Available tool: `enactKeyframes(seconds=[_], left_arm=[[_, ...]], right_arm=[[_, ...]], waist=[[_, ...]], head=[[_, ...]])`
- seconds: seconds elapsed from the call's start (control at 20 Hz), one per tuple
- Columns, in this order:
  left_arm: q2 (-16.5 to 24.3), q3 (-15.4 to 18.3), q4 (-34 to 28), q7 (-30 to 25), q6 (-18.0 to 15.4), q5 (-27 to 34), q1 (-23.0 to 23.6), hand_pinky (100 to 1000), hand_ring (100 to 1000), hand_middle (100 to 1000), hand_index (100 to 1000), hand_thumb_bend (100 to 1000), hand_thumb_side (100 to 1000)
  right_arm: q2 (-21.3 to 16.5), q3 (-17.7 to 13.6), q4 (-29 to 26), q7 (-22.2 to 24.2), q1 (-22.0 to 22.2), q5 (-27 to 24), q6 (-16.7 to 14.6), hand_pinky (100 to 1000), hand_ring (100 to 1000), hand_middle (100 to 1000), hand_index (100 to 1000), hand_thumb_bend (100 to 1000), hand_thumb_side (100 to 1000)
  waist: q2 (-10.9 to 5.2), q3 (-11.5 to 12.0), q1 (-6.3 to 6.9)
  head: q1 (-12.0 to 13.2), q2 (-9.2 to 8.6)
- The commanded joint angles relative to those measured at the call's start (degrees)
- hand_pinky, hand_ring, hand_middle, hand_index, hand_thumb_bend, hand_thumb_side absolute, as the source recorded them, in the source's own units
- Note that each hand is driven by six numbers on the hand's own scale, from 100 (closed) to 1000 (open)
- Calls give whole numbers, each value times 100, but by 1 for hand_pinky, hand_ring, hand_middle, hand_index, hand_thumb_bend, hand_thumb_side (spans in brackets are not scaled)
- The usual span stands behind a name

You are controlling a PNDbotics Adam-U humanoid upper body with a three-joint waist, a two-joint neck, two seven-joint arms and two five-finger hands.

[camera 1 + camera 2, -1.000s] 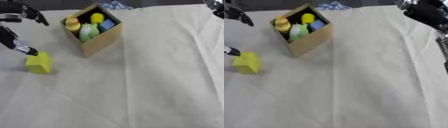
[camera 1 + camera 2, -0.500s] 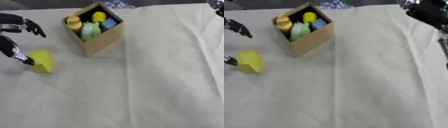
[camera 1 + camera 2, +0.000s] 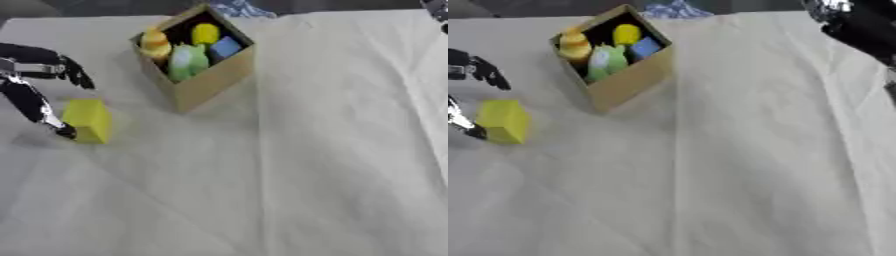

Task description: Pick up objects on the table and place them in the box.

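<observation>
Beside yellow block, left hand

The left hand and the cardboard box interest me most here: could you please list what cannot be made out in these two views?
- Left hand: palm cut off by the left edge in both views; whether its lower finger touches the yellow block is blurred.
- Open cardboard box: the yellow, green and blue items inside overlap; their shapes are too blurred to name.
- Right hand: cropped at the upper right corner, fingers unreadable.
</observation>
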Motion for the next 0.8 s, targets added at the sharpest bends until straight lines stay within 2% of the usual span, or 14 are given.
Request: enactKeyframes(seconds=[0.05, 0.25, 0.35, 0.45, 0.55, 0.65, 0.8], left_arm=[[40, 1, 111, 84, -30, -109, -140, 839, 822, 761, 866, 747, 524], [-26, -22, 189, 136, -48, -180, -169, 819, 789, 706, 835, 710, 515], [-45, -24, 215, 182, -32, -235, -174, 786, 740, 643, 783, 638, 492], [-57, -32, 227, 193, -33, -256, -171, 749, 693, 600, 740, 526, 439], [-68, -34, 227, 196, -36, -265, -175, 724, 656, 566, 703, 389, 343], [-70, -22, 182, 204, -36, -236, -175, 718, 638, 542, 679, 296, 281], [-55, 58, -67, 228, -17, -108, -194, 718, 630, 532, 670, 242, 227]], right_arm=[[-66, -99, -94, -15, -65, -32, 15, 899, 824, 649, 851, 100, 574], [-57, -120, -101, -35, -51, -33, 33, 899, 825, 649, 852, 100, 574], [-52, -128, -107, -44, -49, -34, 40, 899, 825, 649, 852, 100, 574], [-48, -139, -116, -57, -49, -31, 40, 899, 826, 650, 852, 100, 573], [-40, -151, -126, -75, -44, -29, 38, 899, 826, 650, 852, 100, 572], [-35, -160, -131, -88, -35, -25, 39, 899, 827, 650, 852, 100, 572], [-33, -172, -133, -108, -22, -14, 37, 899, 827, 651, 852, 100, 571]], waist=[[-94, 8, -6], [-85, 9, -7], [-84, 7, -5], [-87, 5, -2], [-93, 2, 1], [-102, -3, 3], [-119, -8, 6]], head=[[21, -79], [25, -85], [22, -89], [20, -89], [18, -88], [11, -89], [-5, -86]])
